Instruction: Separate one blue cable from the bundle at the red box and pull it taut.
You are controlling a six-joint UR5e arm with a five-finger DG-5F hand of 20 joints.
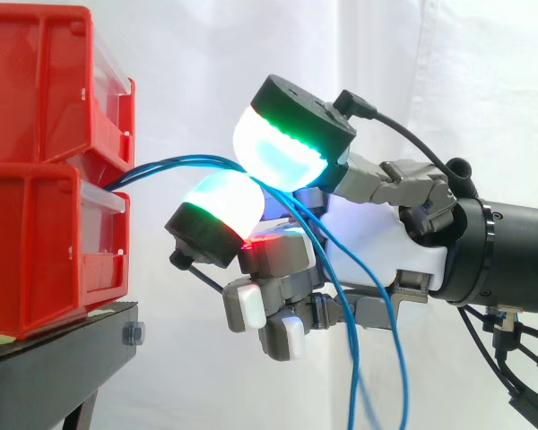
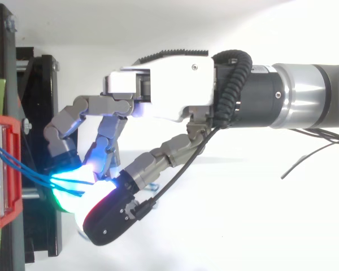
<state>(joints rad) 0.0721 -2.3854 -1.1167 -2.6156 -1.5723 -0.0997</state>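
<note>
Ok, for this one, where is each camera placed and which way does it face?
Side view: beside the work at about its height, looking level across at the red bins on the black stand; the hand and arm enter from the right.
Top view: above the work, looking down; the hand reaches from the right towards the red bins at the left edge.
Shared: the hand, the red bins, and the blue cables running from the bins between the hand's glowing pads.

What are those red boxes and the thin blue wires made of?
The red boxes look like moulded plastic: smooth, slightly glossy, with ribbed edges. The blue wires seem plastic- or rubber-sheathed: thin, smooth, bending in soft curves; their cores are hidden.
</note>
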